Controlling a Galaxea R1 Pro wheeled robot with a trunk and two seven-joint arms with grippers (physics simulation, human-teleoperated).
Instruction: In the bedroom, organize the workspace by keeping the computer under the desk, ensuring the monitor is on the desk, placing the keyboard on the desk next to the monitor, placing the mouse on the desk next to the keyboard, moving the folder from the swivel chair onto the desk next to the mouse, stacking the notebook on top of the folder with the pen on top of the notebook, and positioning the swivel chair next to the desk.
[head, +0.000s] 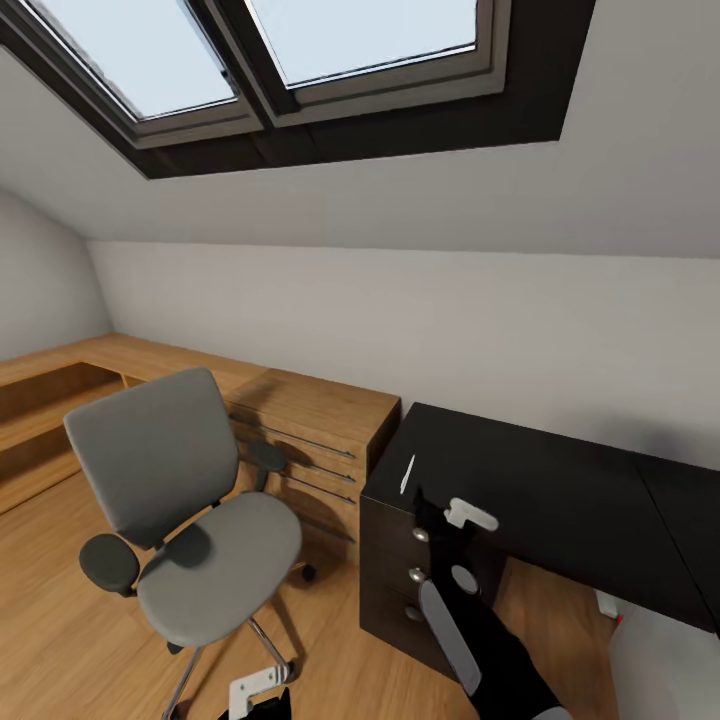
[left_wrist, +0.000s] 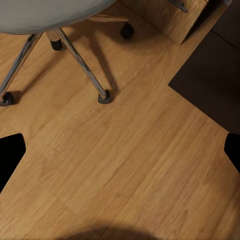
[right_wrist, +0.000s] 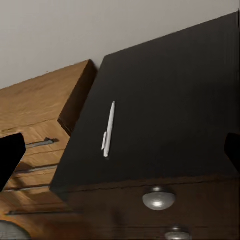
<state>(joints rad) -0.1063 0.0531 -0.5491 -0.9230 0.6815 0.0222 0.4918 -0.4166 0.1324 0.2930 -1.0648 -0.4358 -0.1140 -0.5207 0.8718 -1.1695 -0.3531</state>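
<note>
The swivel chair (head: 190, 510) stands on the light wood floor (head: 60, 620) at the left of the head view, its grey seat bare and its grey back turned toward the low wooden shelving (head: 60, 395). In the left wrist view the chrome spokes and black castors of the chair base (left_wrist: 75, 60) rest on the floor planks. The left tool (left_wrist: 120, 150) hangs above the floor beside that base; its two dark fingertips sit at opposite edges of the left wrist view, wide apart, with nothing between them.

To the right of the chair, a wooden drawer cabinet (head: 320, 430) stands against the wall, a narrow gap away from the end of the black tabletop (head: 540, 490). The pen (head: 406, 474) lies flat on the tabletop near this left end, above the black drawer unit (head: 410, 570) with round metal knobs. The right tool (right_wrist: 120, 150) is raised in front of the drawer unit, facing the pen; its fingertips are spread wide apart and hold nothing. The pen (right_wrist: 108, 129) lies between them, untouched.
</note>
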